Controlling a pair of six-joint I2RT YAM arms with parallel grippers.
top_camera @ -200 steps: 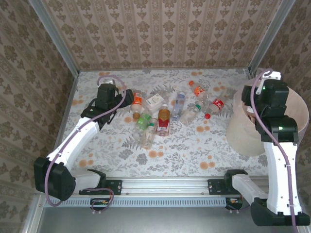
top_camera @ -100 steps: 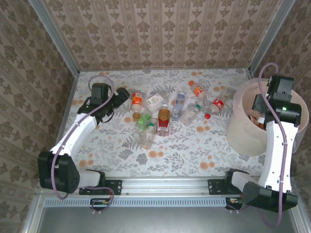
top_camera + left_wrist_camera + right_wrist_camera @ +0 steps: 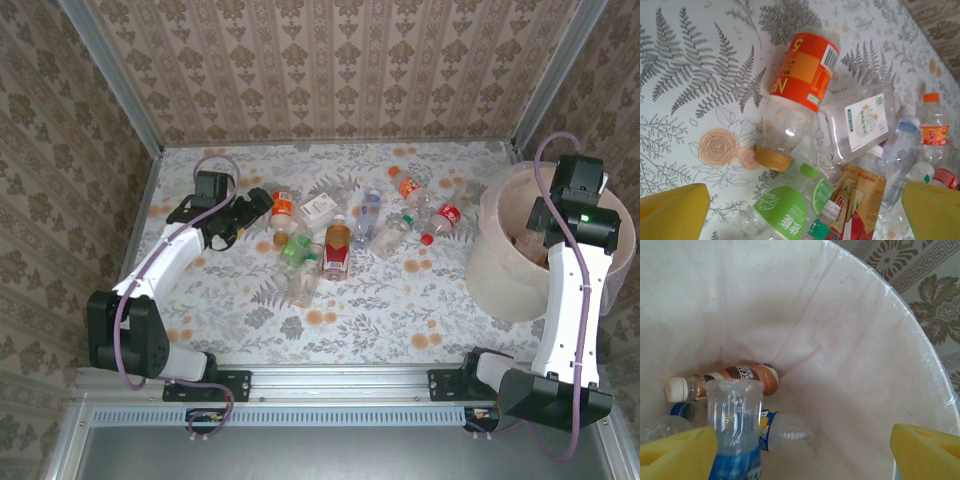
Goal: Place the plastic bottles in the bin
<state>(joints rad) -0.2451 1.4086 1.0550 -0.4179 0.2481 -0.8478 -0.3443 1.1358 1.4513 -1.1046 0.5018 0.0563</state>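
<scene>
Several plastic bottles (image 3: 337, 248) lie clustered mid-table. My left gripper (image 3: 254, 208) is open just left of them; its wrist view has an orange-labelled bottle (image 3: 802, 75) with a tan cap ahead. A green-labelled bottle (image 3: 785, 212) and a red-and-gold tea bottle (image 3: 857, 200) lie between the yellow fingers (image 3: 672, 212). My right gripper (image 3: 800, 450) is open above the pale pink bin (image 3: 505, 270). A blue-labelled clear bottle (image 3: 735, 440) stands against its left finger (image 3: 675, 455), far from the other finger. On the bin's floor lie a brown-orange bottle (image 3: 735, 377) and a yellow-blue one (image 3: 785, 432).
A square clear bottle with a white label (image 3: 860, 122) and an orange-capped bottle (image 3: 933, 127) lie beyond the left gripper. More bottles, one red-labelled (image 3: 447, 215), lie between the cluster and the bin. Patterned walls close in the table on three sides.
The right arm has swung outward so its gripper hangs over the bin's inside. The left gripper has moved down.
</scene>
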